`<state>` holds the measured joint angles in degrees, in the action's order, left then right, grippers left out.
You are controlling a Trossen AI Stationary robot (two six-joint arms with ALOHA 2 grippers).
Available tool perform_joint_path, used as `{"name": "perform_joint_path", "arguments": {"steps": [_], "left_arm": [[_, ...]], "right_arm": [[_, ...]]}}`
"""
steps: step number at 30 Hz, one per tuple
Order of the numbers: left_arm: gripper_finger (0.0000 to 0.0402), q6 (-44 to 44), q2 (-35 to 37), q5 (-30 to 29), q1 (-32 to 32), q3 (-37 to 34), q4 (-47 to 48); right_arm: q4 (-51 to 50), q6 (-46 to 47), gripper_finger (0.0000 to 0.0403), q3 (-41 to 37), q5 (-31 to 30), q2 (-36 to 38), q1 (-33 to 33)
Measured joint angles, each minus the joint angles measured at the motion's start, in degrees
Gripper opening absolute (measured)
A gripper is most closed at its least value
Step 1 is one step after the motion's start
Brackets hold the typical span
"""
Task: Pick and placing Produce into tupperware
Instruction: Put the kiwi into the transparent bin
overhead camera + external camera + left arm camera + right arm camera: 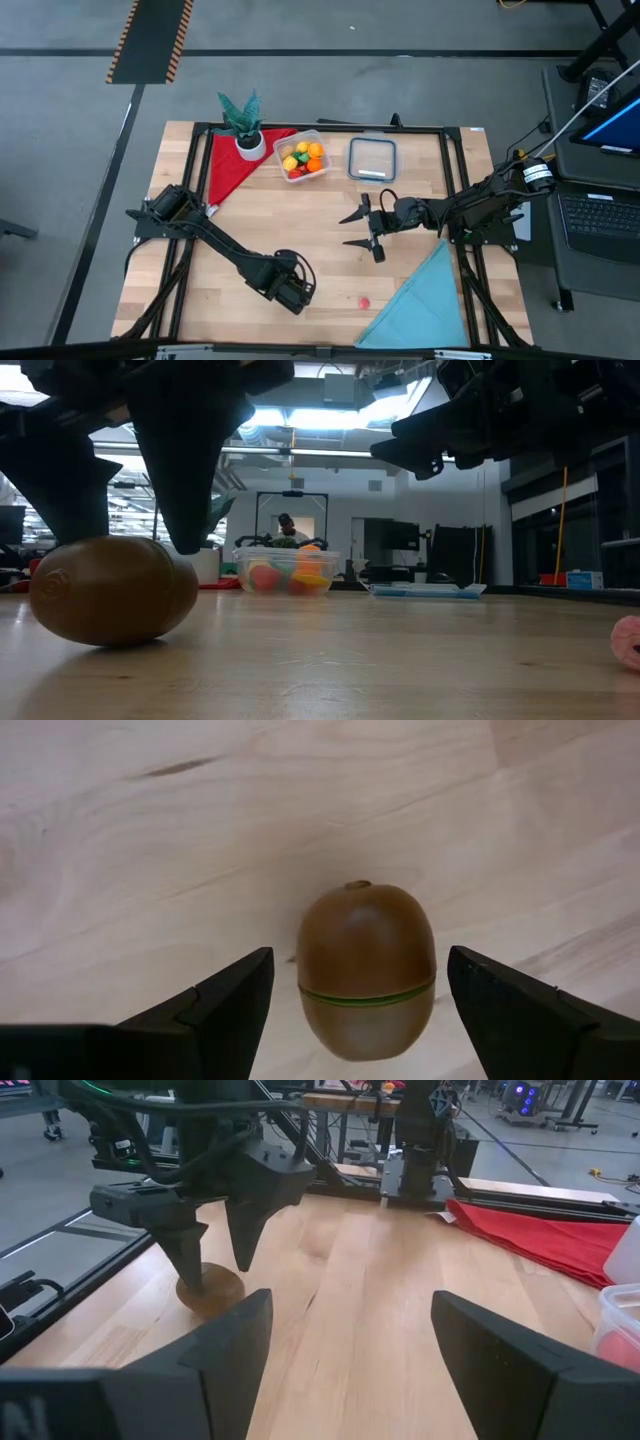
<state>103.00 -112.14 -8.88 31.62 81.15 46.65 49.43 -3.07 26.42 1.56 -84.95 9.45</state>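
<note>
**Two pieces left on the table, rest already in the tub**

Most of the job looks done, judging by the layout. The tub (303,157) sits at about 12 o'clock on the table (330,280) and already has a pile of produce (306,156) in it: orange, yellow, green and red bits, though I can't count them exactly. Its lid (372,158) lies flat just beside it toward 1 o'clock, and the plant (243,122) and red cloth (232,162) are off at 11.

What's still loose, as far as I can see:
- a brown kiwi (366,967), down around 7 o'clock
- a small pink piece (364,301) at roughly 5 o'clock, next to the teal cloth (424,304)

Left claw (360,1010) is right over the kiwi, spread wide, one finger on each side with a gap on both. It isn't gripping anything yet. The low view shows the kiwi resting on the wood with the fingers (185,470) coming down around it, so my guess is the current step is the grab on this one.

Right claw (366,229) hangs near the table's centre, also wide apart and empty, pointing toward 9 o'clock. Seems to be just waiting.

So I'd call it maybe two picks to go: kiwi first, then the pink one, each needing a carry up to 12 o'clock. Nothing about the lid going on yet.
</note>
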Motion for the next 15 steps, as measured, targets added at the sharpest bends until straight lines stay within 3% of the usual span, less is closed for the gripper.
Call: {"name": "perform_joint_path", "arguments": {"steps": [15], "left_arm": [[0.0289,-0.53,-0.51,0.89,0.01,-0.53,-1.60]], "right_arm": [[-0.07,0.00,0.0275,-0.01,0.01,0.00,0.00]]}}
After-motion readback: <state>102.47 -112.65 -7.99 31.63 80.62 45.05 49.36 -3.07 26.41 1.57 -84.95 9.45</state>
